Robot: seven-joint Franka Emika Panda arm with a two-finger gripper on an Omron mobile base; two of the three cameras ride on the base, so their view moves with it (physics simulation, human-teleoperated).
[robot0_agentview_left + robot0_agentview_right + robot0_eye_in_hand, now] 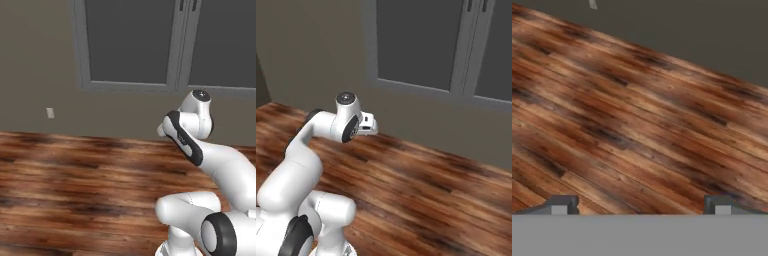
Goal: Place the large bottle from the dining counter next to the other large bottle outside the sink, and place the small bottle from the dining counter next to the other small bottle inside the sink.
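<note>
No bottle, dining counter or sink lies before you here, so you cannot place the large bottle from these views. What faces you is bare wooden floor running to a grey-brown wall, with a grey-framed window set in it and a small pale wall outlet low on the left.

The gripper hangs over the floorboards with its fingertips spread wide and nothing between them. The arm is folded up near the base, hand pointing toward the far wall.

Judging from the task alone: expect a tall, rigid bottle with a smooth, probably slippery body, top-heavy once lifted and easy to tip. Plan to take it across the body, below the narrowing of the neck, jaws level. First you need the base turned toward the counter.
</note>
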